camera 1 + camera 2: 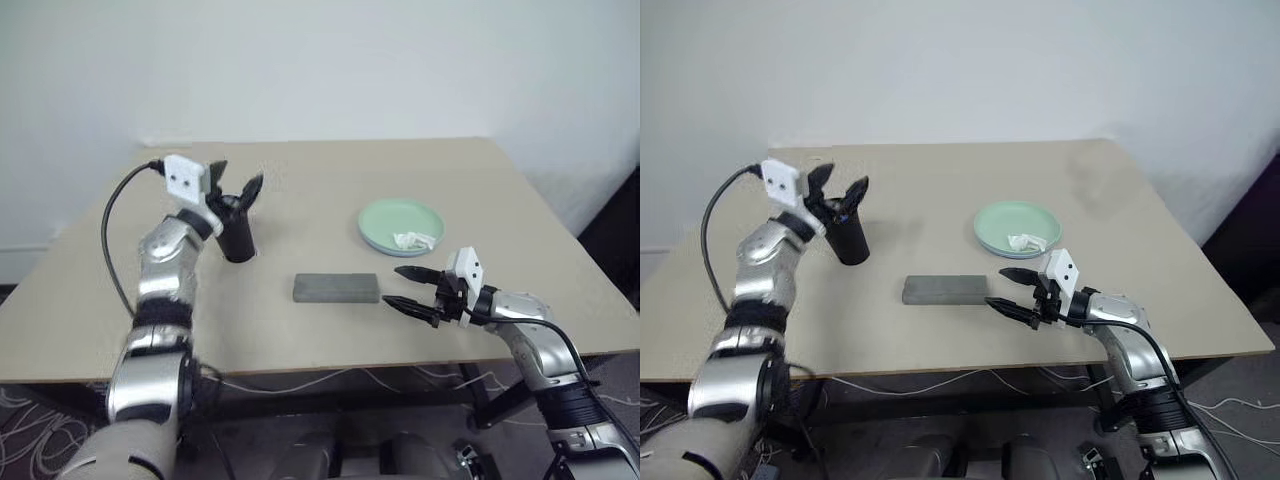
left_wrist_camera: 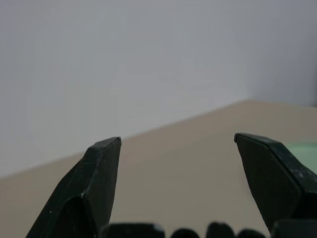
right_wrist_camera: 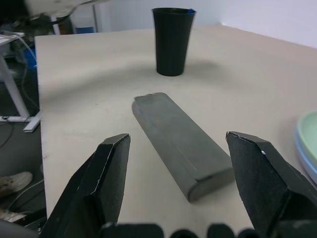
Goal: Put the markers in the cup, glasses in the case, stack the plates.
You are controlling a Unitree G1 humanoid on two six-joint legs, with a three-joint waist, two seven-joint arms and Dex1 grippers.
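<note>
left gripper (image 1: 236, 184) wide open, empty, just above cup (image 1: 237, 233) rim; blue cap peeks out of cup in right wrist view. right gripper (image 1: 402, 288) wide, empty, beside closed case (image 1: 336, 288). plates (image 1: 400, 226) look stacked. pull left straight up, don't tip cup.

Both eye views looked down from above the near edge of the table (image 1: 330, 330), sharing its whole top. The right wrist view faced the case (image 3: 181, 144) closely, low over the table; the left wrist view looked level across the table toward the wall (image 2: 124, 59).
</note>
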